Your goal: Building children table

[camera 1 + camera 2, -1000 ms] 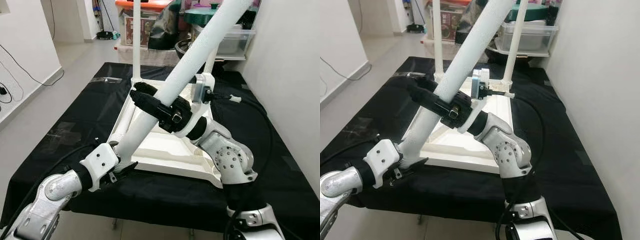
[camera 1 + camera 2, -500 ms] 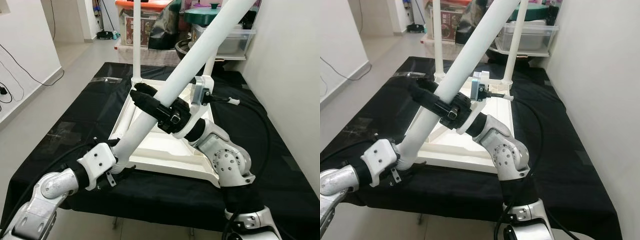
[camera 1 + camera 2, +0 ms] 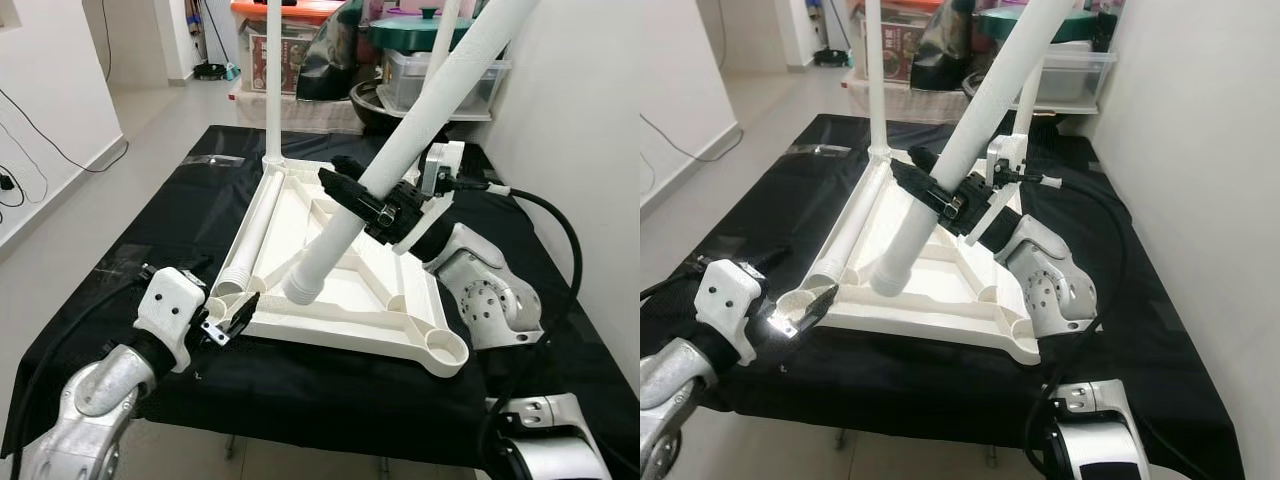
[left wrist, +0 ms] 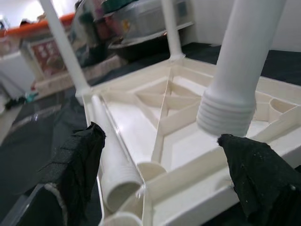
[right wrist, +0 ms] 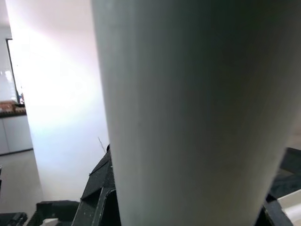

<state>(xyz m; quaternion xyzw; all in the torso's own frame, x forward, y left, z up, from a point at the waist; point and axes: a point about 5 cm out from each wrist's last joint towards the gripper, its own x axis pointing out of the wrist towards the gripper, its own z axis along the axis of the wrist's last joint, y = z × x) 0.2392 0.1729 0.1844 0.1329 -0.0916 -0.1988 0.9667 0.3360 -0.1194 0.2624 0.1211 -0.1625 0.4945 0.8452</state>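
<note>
A white table top [image 3: 340,335] lies upside down on the black-covered table [image 3: 140,260]. Two white legs stand upright in its far corners, one being the far-left leg [image 3: 273,80]. Another leg [image 3: 252,235] lies loose along its left side. My right gripper [image 3: 365,200] is shut on a tilted white leg [image 3: 430,110], whose threaded end [image 3: 303,290] hangs just above the ribbed underside. That leg [image 5: 188,113] is close up in the right wrist view. My left gripper [image 3: 235,312] is open beside the near-left corner, its fingers [image 4: 75,160] spread wide with nothing between them.
Plastic storage boxes and pots [image 3: 440,60] crowd the far end behind the table. A white wall [image 3: 590,150] runs close along the right side. Bare floor [image 3: 60,230] with cables lies to the left. The black cloth reaches the near edge.
My left gripper has let go of the leg's threaded end and drawn back toward the near-left corner. My right gripper has swung the leg rightward, bringing its lower end over the table top's middle.
</note>
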